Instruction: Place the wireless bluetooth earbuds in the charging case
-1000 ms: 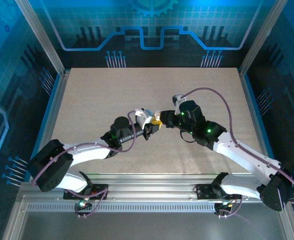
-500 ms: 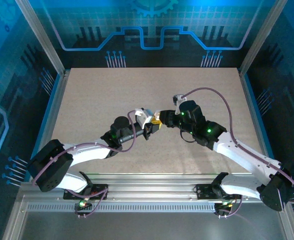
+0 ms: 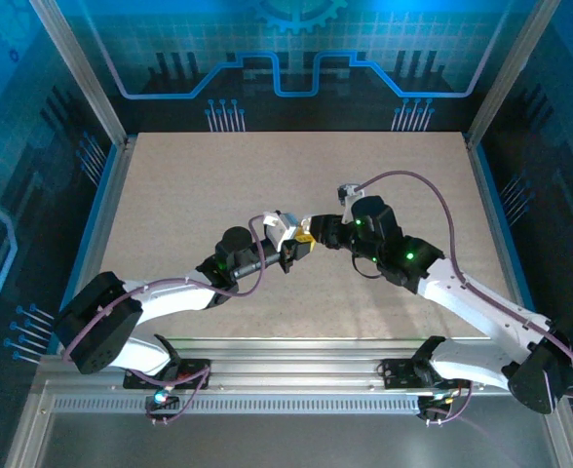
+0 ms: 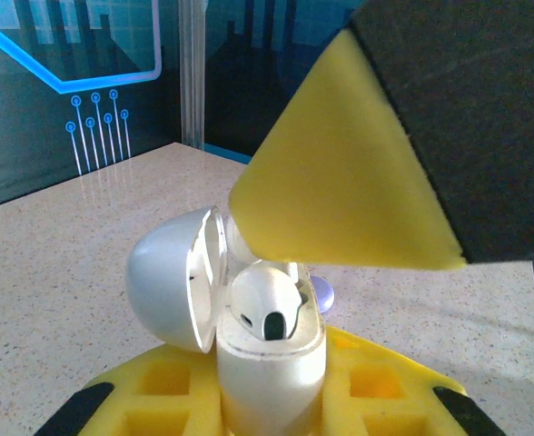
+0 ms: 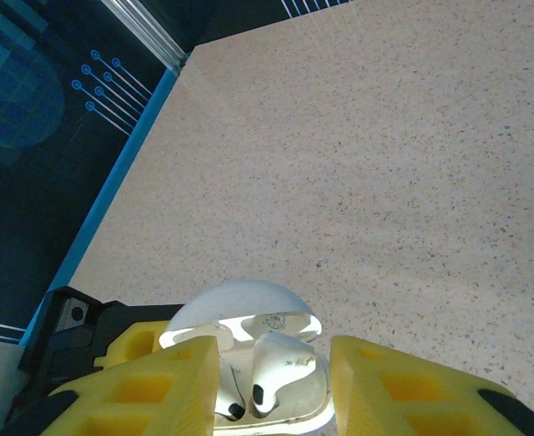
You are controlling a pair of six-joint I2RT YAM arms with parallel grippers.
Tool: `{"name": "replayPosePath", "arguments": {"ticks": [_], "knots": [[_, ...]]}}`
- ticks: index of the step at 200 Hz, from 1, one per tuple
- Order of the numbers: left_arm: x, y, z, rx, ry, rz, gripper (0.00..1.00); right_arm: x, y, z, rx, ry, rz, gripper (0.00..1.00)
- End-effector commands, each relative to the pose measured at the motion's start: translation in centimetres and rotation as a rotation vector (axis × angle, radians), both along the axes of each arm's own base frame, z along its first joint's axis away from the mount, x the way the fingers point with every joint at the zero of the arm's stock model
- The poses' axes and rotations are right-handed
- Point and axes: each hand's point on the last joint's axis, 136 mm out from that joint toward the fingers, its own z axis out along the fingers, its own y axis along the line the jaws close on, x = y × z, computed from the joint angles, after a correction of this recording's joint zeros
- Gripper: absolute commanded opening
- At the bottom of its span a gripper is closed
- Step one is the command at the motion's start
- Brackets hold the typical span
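My left gripper (image 3: 291,247) is shut on the white charging case (image 4: 269,368), held upright above the table with its lid (image 4: 170,277) swung open to the left. A white earbud (image 4: 265,305) sits in the case. In the right wrist view two earbuds rest in it, one (image 5: 285,368) in the right well and one (image 5: 227,392) in the left. My right gripper (image 5: 271,392) hangs over the case, open, its yellow fingers (image 5: 153,386) on either side of the right earbud without touching it. One of those fingers (image 4: 340,186) looms above the case in the left wrist view.
A small pale lavender thing (image 4: 321,292) lies on the speckled table (image 5: 385,163) just behind the case. Both arms meet at mid-table (image 3: 302,237). Metal posts and blue panels (image 3: 92,195) wall in the table.
Both arms have stayed where they were. The right gripper's jaws have spread a little over the case.
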Motion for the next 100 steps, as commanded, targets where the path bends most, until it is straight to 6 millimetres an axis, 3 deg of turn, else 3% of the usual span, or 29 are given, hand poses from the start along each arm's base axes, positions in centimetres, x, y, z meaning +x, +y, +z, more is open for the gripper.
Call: {"name": "replayPosePath", "arguments": {"ticks": [1,100], "knots": [[0.2,-0.52,2.09,-0.023,-0.068,-0.004,0.07,-0.4,0.32,2.49,0.051,-0.036,0.01,0.38],[0.26,-0.57,2.07,-0.006,-0.07,-0.004,0.06,-0.45,-0.56,2.57,0.108,0.0,0.008,0.33]]}}
